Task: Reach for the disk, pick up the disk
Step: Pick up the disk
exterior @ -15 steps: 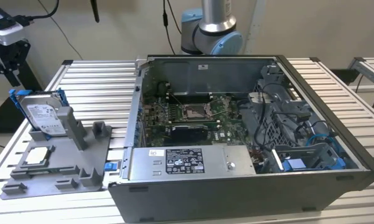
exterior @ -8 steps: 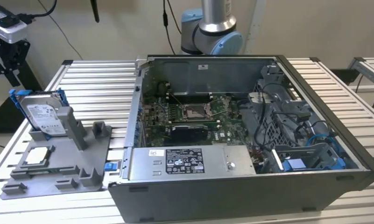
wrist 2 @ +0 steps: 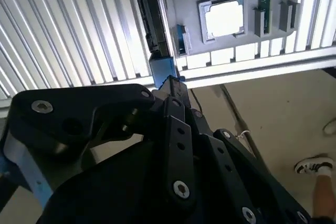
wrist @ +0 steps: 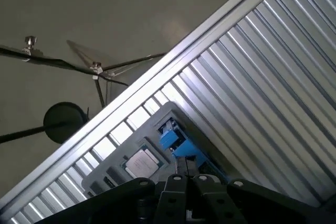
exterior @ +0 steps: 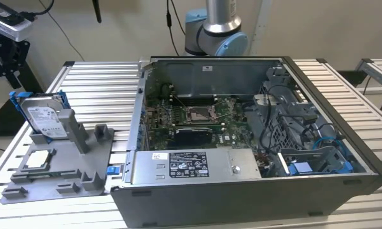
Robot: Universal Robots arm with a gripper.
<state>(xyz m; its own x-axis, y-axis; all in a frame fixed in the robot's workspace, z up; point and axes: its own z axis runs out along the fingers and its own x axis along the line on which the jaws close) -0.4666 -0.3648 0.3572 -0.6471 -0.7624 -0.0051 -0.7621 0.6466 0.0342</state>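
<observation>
Item: my claw (wrist 2: 171,82) (wrist: 182,163), seen in both wrist views. It was narrow, tips drawn together, holding nothing, and hung above the disk's blue rail.
Item: disk (exterior: 43,117) (wrist 2: 149,14) (wrist: 170,139). It stood on edge in the grey fixture (exterior: 57,176), at the exterior view's left.
Item: chip (exterior: 39,159), flat on the same fixture, near the disk.
Item: open case (exterior: 242,200), beside the fixture on the slatted worktop (exterior: 101,76).

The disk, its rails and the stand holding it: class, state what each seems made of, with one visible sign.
The disk: likely metal, silver-grey with a dull sheen, under a white label. The rails: probably plastic, uniform bright blue. The stand: seemingly plastic, matte grey, no glint.
</observation>
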